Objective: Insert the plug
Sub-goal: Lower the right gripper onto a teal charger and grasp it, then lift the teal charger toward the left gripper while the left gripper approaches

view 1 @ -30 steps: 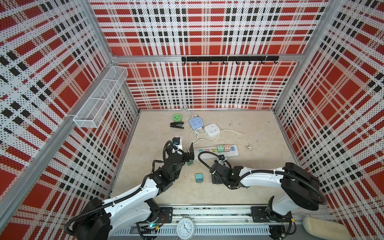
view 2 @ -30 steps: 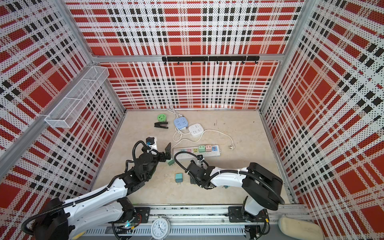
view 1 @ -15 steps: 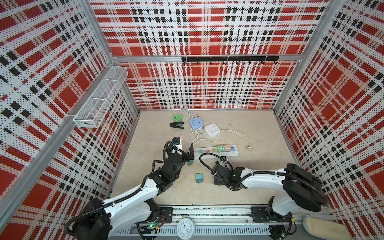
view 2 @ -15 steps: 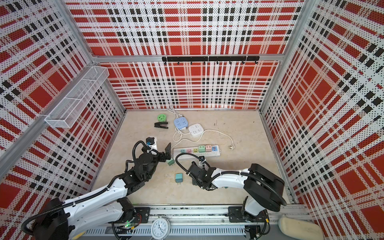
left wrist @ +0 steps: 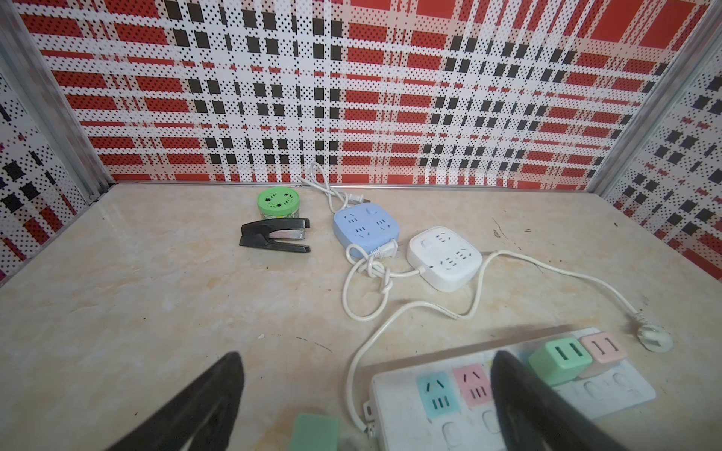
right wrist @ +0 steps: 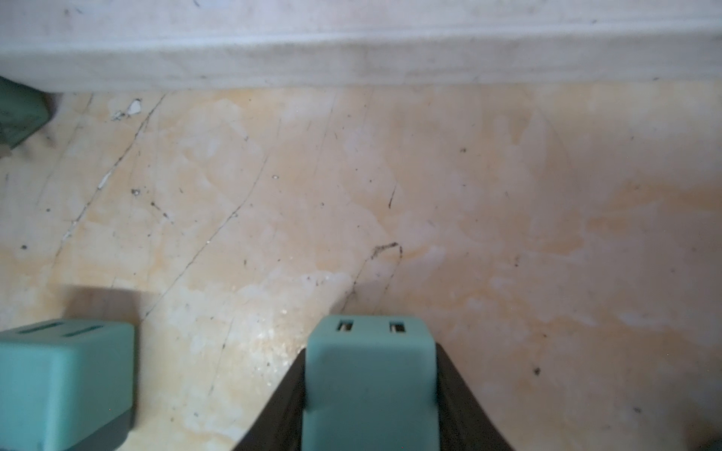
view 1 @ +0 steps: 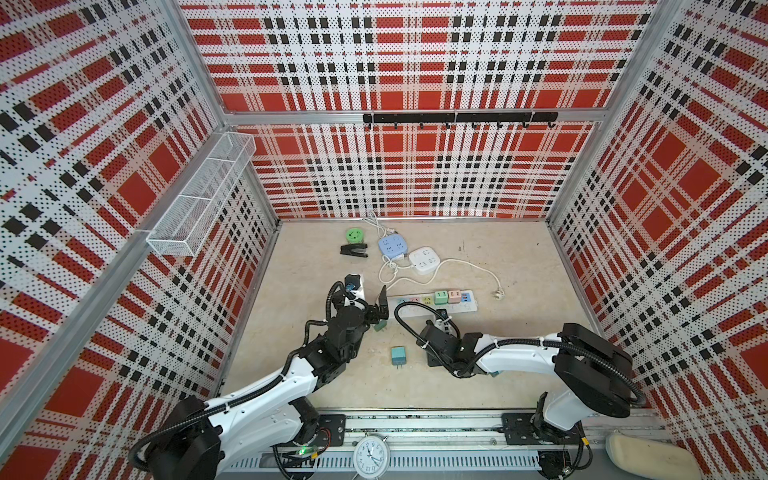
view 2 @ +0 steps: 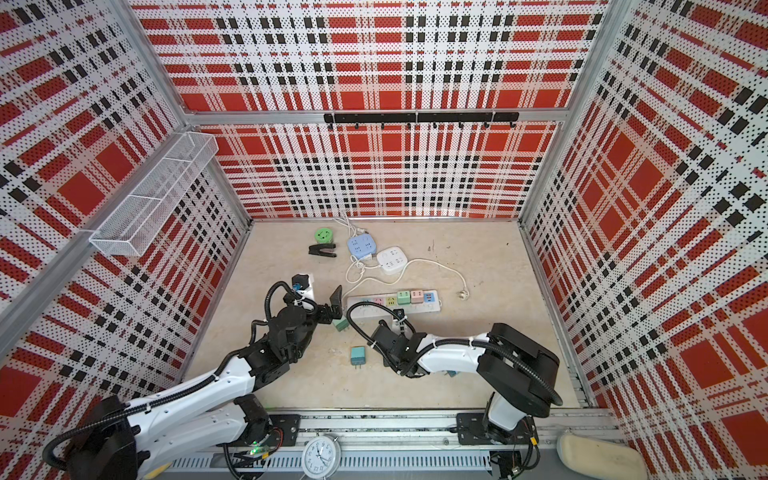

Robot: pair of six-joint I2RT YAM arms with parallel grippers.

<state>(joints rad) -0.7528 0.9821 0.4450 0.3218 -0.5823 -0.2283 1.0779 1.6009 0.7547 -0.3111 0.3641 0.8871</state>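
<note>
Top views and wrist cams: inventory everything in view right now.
Power strip: one, white, table centre.
Cube adapters: two, green, pink, plugged into strip's right end.
Teal plugs: four; one in right gripper, three loose on table.
Square sockets: two, blue and white, rear, cords tangled.
Tub: one, green, rear.
Stapler: one, black, beside tub.
Wire basket: one, white, left wall.
Hook rail: one, black, back wall.
Clock: one, white, front rail.
Pad: one, cream, front right.
Left gripper: black, open, by strip's left end.
Right gripper: black, shut on teal plug.

White links (view 1: 266, 386), black joints (view 1: 345, 328), ribbed cables (view 1: 397, 316), black jaws
</note>
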